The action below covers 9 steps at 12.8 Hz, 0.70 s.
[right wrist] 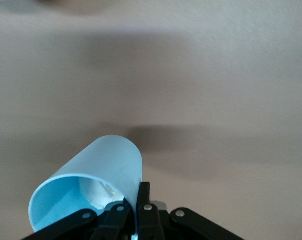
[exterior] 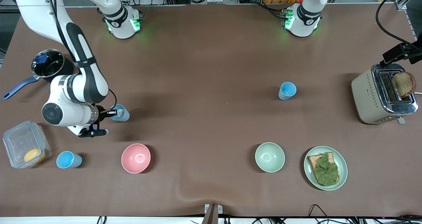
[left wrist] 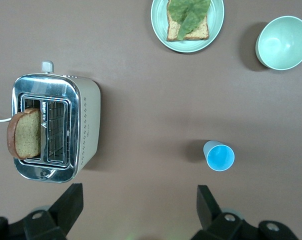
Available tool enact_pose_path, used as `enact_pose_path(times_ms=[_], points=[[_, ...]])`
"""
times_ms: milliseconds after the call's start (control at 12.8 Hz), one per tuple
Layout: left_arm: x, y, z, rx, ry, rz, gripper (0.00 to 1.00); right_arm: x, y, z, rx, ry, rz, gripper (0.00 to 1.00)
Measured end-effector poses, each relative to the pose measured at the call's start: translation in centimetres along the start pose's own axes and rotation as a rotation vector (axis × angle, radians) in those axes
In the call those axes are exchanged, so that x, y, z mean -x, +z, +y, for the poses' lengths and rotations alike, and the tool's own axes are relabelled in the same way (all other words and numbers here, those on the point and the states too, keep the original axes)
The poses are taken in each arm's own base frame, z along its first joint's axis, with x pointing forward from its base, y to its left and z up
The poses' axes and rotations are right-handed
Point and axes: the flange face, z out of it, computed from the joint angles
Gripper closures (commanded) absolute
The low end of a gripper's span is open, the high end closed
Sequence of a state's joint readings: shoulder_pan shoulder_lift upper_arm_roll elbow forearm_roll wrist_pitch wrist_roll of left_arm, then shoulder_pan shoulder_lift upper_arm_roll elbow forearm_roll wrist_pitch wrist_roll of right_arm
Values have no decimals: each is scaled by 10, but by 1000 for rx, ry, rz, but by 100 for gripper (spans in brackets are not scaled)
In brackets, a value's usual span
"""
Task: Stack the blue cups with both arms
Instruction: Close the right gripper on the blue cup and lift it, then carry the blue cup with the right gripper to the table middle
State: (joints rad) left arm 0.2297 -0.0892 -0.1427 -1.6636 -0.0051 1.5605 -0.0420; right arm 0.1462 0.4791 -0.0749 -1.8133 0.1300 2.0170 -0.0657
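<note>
Right tool (right wrist: 133, 207) pinching smooth tapered blue cup's (right wrist: 91, 187) rim, left tool (left wrist: 136, 210) agape — waiting.

3 light-blue cups (exterior: 287, 90) (exterior: 68, 160) (exterior: 120, 113), upright, well apart

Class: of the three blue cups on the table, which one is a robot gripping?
The blue cup with the whitish patch inside, clamped at its rim by the right gripper; the other two stand untouched.
</note>
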Motion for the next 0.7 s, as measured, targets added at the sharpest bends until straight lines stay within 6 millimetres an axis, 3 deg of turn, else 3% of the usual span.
enact_pose_path(times_ms=[156,702], points=[[-1,1,0,0,0,-2,0,1,-11,-44,10,25,8,100],[-2,3,-1,1,-1,-6,0,35,-21,-238,-58,131,-1,100]])
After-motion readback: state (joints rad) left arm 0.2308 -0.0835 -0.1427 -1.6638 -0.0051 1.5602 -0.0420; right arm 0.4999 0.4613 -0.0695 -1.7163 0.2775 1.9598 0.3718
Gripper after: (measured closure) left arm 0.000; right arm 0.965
